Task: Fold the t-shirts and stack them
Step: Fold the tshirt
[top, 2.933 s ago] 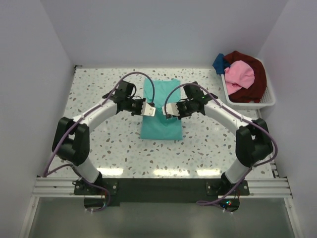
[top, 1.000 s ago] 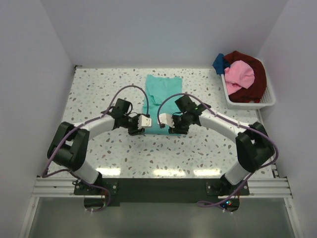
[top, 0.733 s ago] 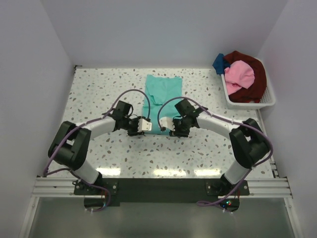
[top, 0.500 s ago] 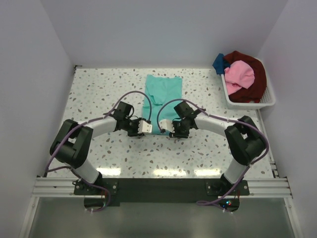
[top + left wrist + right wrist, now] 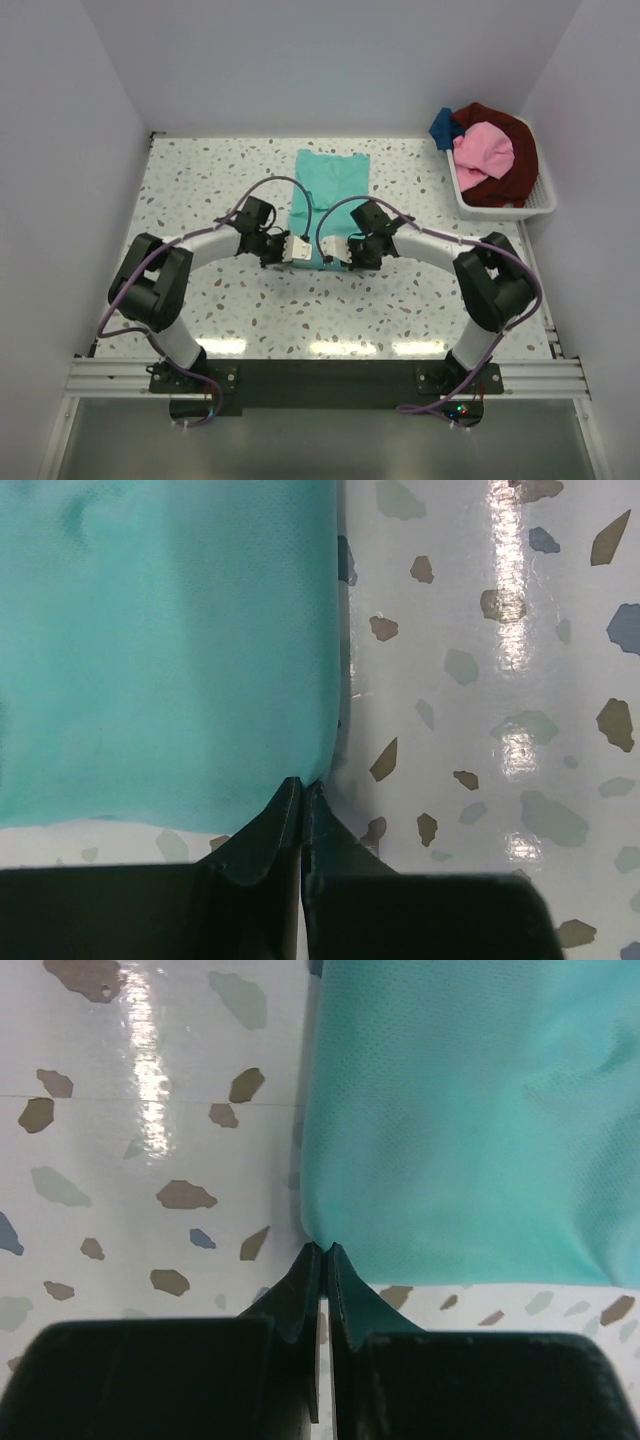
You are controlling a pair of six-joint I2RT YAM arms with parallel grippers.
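Top external: both arms bow inward, left pincer (image 5: 299, 250) and right pincer (image 5: 336, 254) clamped on the 6 o'clock corners of the teal shirt (image 5: 330, 185), its long axis 12-to-6.

A white speckled desk (image 5: 190, 190) is enclosed by plain pale walls (image 5: 330, 60) on three sides — light is reflected in bright patches (image 5: 330, 347) along its near edge.

The left arm (image 5: 205, 243) and right arm (image 5: 432, 243) are white tubes joined by bulky black housings. A purple cable (image 5: 275, 181) loops behind each tool. The left tool (image 5: 302, 790) and right tool (image 5: 327, 1255) have matte black tapered fingers (image 5: 255, 835) ahead of white blocks.
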